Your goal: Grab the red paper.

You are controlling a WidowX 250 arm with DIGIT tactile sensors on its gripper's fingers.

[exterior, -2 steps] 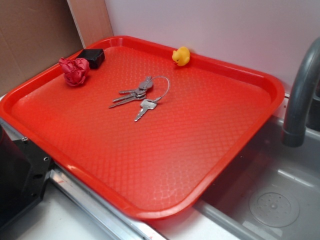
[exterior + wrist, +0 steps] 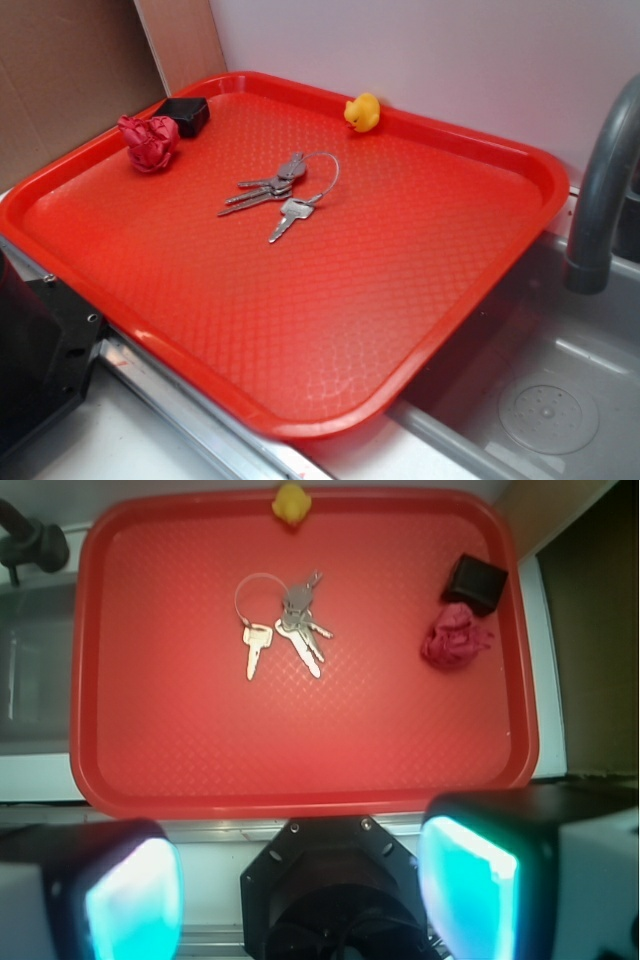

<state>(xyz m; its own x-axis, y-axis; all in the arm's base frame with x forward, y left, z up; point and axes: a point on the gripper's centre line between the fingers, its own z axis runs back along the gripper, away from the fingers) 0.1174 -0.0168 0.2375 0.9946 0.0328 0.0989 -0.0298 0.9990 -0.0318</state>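
The red paper (image 2: 149,143), a crumpled, rose-like ball of dark pinkish red, is seen lying in a corner of a big red plastic tray (image 2: 330,320), touching or just beside a small black box (image 2: 186,115) set against the tray's rim. In the wrist view the same ball (image 2: 455,643) is found at the upper right of the tray (image 2: 300,750), directly below the box (image 2: 476,582).

Three things besides the paper are held by the tray: the black box, a bunch of silver keys (image 2: 281,190) on a wire ring near the middle, and a small yellow toy duck (image 2: 362,112) perched at the far rim. The keys (image 2: 283,630) are spread flat, well apart from the paper. The tray is shown resting over the edge of a grey sink (image 2: 545,400), with a dark grey faucet (image 2: 603,190) rising at the right.

The arm is not seen in the exterior view, apart from a dark shape at the lower left that cannot be identified. From the wrist camera the gripper (image 2: 300,895) is viewed looking straight down from high above the tray's near edge. Its two fingers (image 2: 132,900), glowing teal on their inner faces, are spread wide apart, with nothing held and nothing touched.
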